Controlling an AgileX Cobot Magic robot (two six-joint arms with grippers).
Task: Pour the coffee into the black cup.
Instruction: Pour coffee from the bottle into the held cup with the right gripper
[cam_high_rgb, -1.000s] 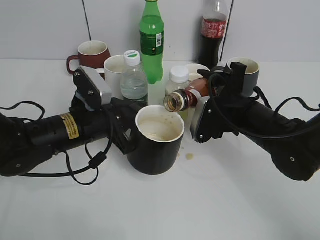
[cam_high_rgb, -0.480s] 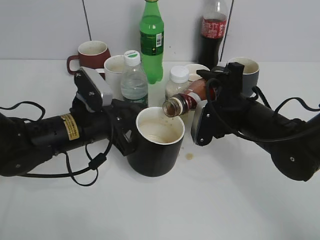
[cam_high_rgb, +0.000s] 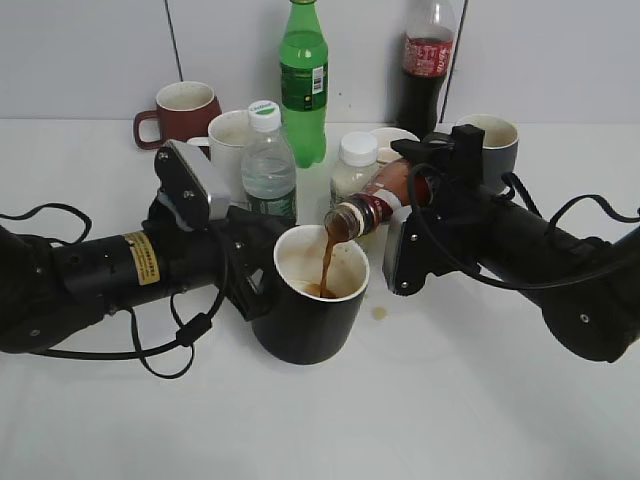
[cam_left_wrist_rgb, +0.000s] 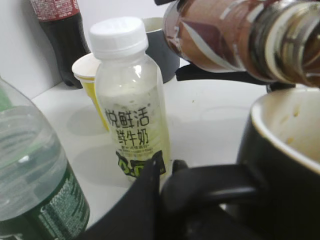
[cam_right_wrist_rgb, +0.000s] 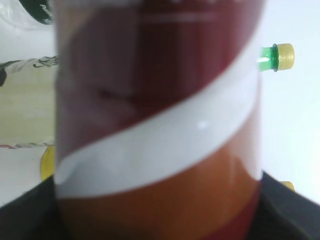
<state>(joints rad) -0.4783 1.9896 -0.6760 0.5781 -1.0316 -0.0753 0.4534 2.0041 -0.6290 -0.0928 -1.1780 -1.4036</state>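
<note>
A: Room round the claws?
B: Tight behind: water bottle (cam_high_rgb: 268, 155), milk bottle (cam_left_wrist_rgb: 131, 100), mugs packed just past both. Bench (cam_high_rgb: 320, 420) open on the near side.
A: Cup?
B: Black cup (cam_high_rgb: 312, 300) between the claws. Left claw (cam_high_rgb: 262, 275) pinching its handle.
A: Coffee?
B: Right claw (cam_high_rgb: 408, 215) clamped on the coffee bottle (cam_high_rgb: 375, 205), tipped mouth-down over the rim, brown stream (cam_high_rgb: 326, 262) running in. Small drip spot (cam_high_rgb: 380, 312) on bench beside the cup

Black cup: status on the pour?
Left end effector shut on black cup handle. Right end effector holds coffee bottle tilted; stream entering cup. Small spill on table.
</note>
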